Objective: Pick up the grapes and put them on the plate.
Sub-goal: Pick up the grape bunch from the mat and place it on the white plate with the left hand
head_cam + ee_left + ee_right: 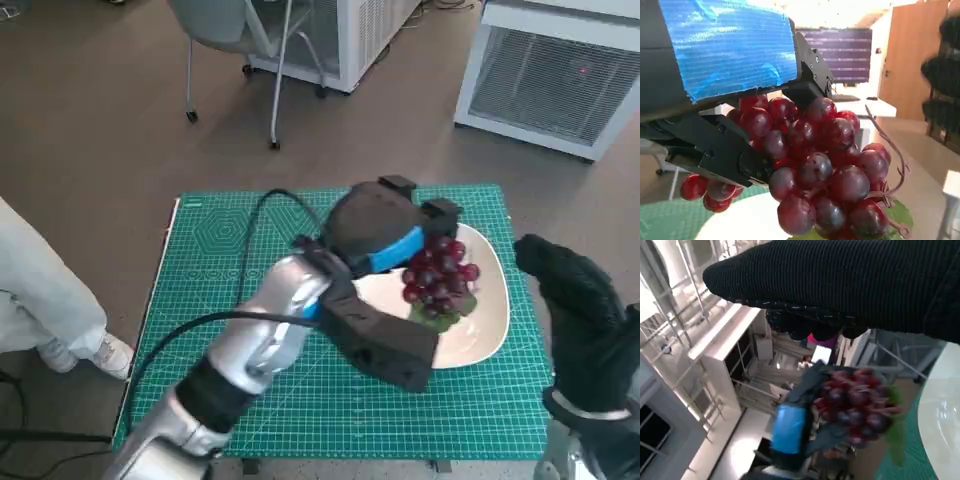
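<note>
Grapes (pixel 440 280) hang as one dark red bunch from the left hand (pixel 375 240), directly over the white plate (pixel 480 330) — that vertical relation is what the coming move turns on. From the head view the bunch sits under the far, right edge of the hand, with its long axis running from the fingers down toward the plate's middle, green leaf lowest. Whether the lowest berries already touch the plate I cannot tell; the left wrist view shows pale plate surface just beneath them. In that view the black fingers (pixel 730 155) are closed around the top of the bunch, so the left hand is grasping the grapes.

Going left to right across the scene: a person's pale trouser leg and shoe (pixel 100 355) at the left edge, then the green cutting mat (pixel 230 300) covering the table, the left forearm crossing it, the hand with the bunch over the plate, and last the right hand (pixel 575 300) in its black glove at the near right, beside the plate's rim. It holds nothing; how its fingers lie is unclear.

Count: one bunch, one plate, one mat. The left hand is plainly the one on the job — a short lowering and a release look like all that remains.
</note>
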`<action>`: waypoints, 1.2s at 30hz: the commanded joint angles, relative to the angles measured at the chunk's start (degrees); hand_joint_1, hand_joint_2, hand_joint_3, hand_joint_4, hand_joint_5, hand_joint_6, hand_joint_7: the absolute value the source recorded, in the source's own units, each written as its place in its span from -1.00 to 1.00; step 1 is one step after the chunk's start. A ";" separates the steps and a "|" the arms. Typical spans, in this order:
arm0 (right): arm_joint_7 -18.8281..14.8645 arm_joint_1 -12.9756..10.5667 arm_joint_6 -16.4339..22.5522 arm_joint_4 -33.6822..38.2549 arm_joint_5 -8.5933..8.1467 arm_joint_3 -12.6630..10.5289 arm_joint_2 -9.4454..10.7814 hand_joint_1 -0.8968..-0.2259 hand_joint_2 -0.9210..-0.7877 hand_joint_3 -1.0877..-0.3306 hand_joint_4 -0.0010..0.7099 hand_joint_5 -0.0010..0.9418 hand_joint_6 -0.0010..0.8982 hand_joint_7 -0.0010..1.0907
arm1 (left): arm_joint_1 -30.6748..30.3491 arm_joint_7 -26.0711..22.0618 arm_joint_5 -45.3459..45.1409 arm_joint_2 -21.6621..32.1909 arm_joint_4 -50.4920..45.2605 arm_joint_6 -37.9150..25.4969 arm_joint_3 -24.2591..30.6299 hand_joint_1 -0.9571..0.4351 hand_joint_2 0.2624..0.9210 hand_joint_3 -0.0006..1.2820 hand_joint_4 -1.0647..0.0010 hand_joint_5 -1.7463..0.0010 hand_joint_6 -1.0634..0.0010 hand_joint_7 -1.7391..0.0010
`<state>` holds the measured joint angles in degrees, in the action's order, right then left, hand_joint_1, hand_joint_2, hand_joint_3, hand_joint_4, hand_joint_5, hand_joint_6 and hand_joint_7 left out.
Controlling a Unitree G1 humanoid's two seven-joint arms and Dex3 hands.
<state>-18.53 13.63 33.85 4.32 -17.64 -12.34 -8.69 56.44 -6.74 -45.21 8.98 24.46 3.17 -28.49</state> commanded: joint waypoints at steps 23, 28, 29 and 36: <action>2.02 -3.17 -0.25 -1.19 1.37 0.47 0.51 0.28 -1.00 0.48 0.57 -1.00 -0.51 0.15 | 5.09 1.85 2.02 -4.57 13.18 5.09 -1.11 0.38 1.00 -0.87 -0.34 -0.24 -0.08 -0.47; 2.24 -3.31 -0.35 -1.34 1.57 0.65 0.78 0.28 -1.00 0.47 0.57 -1.00 -0.52 0.15 | 4.42 -0.17 6.21 -5.46 15.44 8.09 0.17 0.38 0.99 -0.74 -0.09 -0.43 0.07 -0.43; 2.25 -3.32 -0.37 -1.35 1.56 0.69 0.81 0.28 -1.00 0.47 0.57 -1.00 -0.52 0.16 | 4.23 -0.74 7.20 -5.61 15.95 8.62 0.46 0.39 0.98 -0.72 -0.03 -0.32 0.10 -0.33; 2.34 -3.46 -0.67 -1.54 1.37 0.87 0.96 0.27 -1.00 0.47 0.57 -1.00 -0.52 0.16 | 3.89 -2.94 9.34 -5.76 18.52 8.79 0.10 0.22 0.82 -0.95 0.50 0.87 0.25 0.83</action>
<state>-16.71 11.56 33.87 2.80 -16.56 -11.57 -8.07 60.18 -9.08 -36.19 3.47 42.03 12.00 -28.27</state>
